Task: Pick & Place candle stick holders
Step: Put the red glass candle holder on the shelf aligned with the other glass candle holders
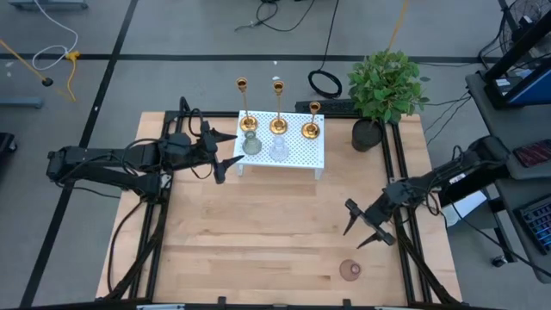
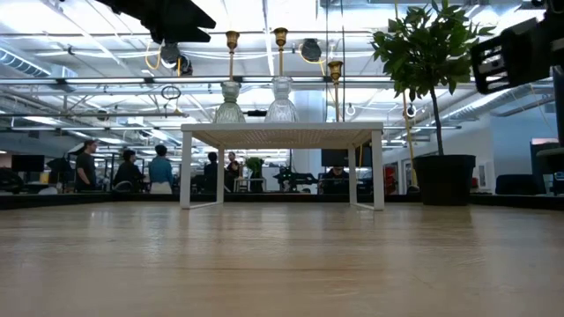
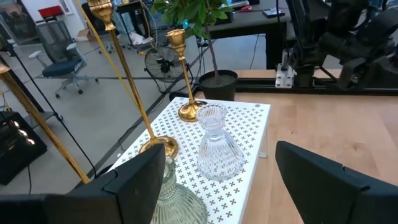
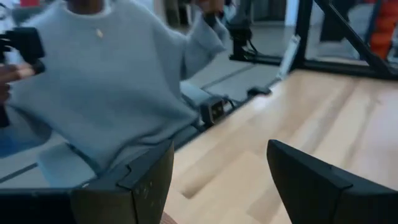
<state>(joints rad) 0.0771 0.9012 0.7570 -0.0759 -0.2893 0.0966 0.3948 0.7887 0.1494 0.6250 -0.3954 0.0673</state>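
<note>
Three gold brass sticks (image 1: 244, 108) (image 1: 278, 125) (image 1: 311, 130) stand by their round bases on the white perforated stand (image 1: 301, 153) at the table's far side. A green glass holder (image 1: 250, 144) and a clear glass holder (image 1: 279, 148) stand in front of them; both also show in the left wrist view, the green one (image 3: 179, 202) and the clear one (image 3: 217, 146). A pink glass holder (image 1: 349, 269) sits on the table near the front edge. My left gripper (image 1: 225, 153) is open just left of the stand, facing the green holder. My right gripper (image 1: 365, 227) is open above the table's right part, behind the pink holder.
A potted plant (image 1: 385, 90) stands at the table's far right corner, right of the stand. Bare wood (image 1: 258, 232) lies between the stand and the front edge. A person in a light blue sweater (image 4: 106, 81) is beyond the table's edge in the right wrist view.
</note>
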